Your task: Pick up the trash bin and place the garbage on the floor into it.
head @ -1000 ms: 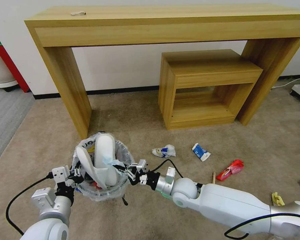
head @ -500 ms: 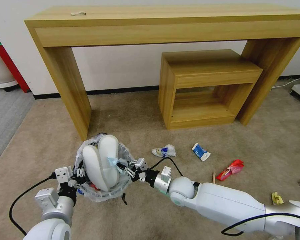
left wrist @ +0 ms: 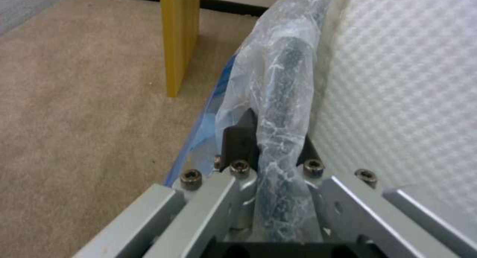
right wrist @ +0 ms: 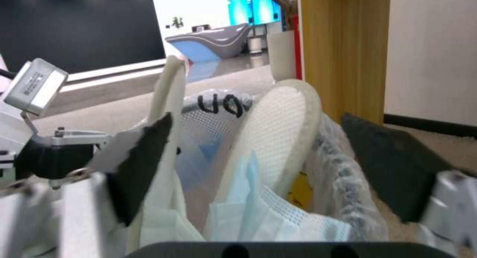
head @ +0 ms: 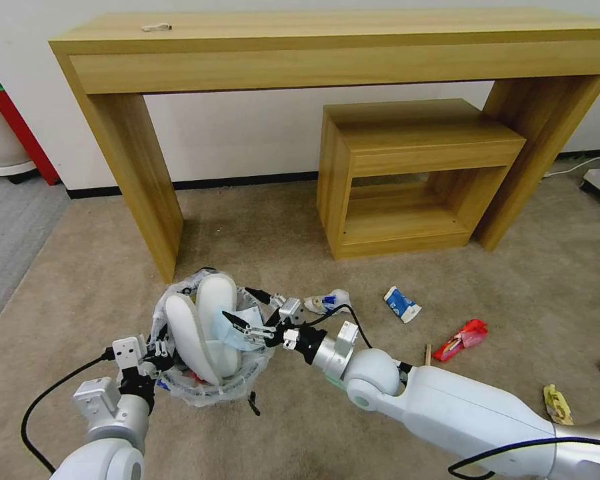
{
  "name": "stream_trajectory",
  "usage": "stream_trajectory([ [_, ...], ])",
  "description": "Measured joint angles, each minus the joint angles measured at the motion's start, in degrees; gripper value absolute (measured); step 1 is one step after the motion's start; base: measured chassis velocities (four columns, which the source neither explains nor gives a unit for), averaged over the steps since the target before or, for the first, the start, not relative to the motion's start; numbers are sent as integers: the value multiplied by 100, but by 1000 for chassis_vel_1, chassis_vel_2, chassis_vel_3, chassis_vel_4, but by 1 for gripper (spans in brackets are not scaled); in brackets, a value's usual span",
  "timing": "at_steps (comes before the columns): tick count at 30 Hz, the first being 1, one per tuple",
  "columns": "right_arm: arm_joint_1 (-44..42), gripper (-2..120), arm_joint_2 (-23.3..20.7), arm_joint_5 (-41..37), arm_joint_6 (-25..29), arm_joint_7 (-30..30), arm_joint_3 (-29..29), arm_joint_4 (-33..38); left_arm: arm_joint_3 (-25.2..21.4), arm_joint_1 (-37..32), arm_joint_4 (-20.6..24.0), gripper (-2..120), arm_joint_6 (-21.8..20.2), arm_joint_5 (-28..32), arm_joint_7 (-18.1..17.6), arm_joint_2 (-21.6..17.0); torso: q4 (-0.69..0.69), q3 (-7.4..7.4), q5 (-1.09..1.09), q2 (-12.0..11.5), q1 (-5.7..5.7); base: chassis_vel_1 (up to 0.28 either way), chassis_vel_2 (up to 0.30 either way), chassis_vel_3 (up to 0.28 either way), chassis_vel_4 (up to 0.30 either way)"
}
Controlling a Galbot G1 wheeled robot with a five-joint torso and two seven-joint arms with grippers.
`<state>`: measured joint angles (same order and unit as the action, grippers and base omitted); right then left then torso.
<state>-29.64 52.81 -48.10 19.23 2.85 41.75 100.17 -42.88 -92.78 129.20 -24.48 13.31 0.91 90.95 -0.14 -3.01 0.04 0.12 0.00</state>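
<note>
the step in hand looks like dropping the blue mask (head: 237, 331) into the trash bin (head: 180, 390), which the left gripper (head: 155, 351) holds up off the carpet, its fingers (left wrist: 238, 144) clenched on the bag-wrapped rim at the left side of the bin. the right gripper (head: 248, 312) sits at the far-right side of the bin, right over the rim, with its jaws spread wide and nothing pinched; the mask lies just below and between them, draped inside the bin against the two white slippers (head: 203, 327) that stand upright in it. judging by this, the release is done, and the next move calls for lifting that arm clear of the bin without snagging the liner. more garbage waits on the floor to the right of the bin: a crumpled white wrapper (head: 328, 302) nearest, then the blue-white carton (head: 401, 304), the red wrapper (head: 461, 339) and the yellow wrapper (head: 556, 404) farther off.
</note>
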Motion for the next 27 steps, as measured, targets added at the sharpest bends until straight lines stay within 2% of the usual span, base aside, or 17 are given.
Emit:
stream_trajectory([
  [4,2,99,-5,-16,-6,-12,19,70,13,-19,28,3,5,-17,4,23,0,0,0,0,0,0,0,0,0],
  [8,9,100,16,-152,-19,-64,-40,219,-20,-41,21,3,3,43,5,3,1,0,1,0,0,0,0,0,0],
  [16,-92,100,-14,-575,-163,-350,-1059,466,-50,-27,-120,3,-17,65,2,-29,1,0,1,0,0,0,0,0,0],
  [17,-173,100,-114,-615,-224,-374,-1354,506,-57,-8,-155,3,-22,65,-1,-42,1,0,0,0,0,0,0,0,0],
  [22,-461,100,-456,-669,-387,-487,-1928,570,-92,31,-249,3,-43,99,-12,-100,0,0,1,0,0,0,0,0,0],
  [25,-935,100,-985,-586,-640,-803,-2357,576,-127,72,-356,3,-90,158,-30,-165,0,0,1,0,0,0,0,0,0],
  [27,-1108,100,-1155,-524,-777,-949,-2465,576,-130,84,-386,3,-97,171,-32,-183,0,0,2,0,0,0,0,0,0],
])
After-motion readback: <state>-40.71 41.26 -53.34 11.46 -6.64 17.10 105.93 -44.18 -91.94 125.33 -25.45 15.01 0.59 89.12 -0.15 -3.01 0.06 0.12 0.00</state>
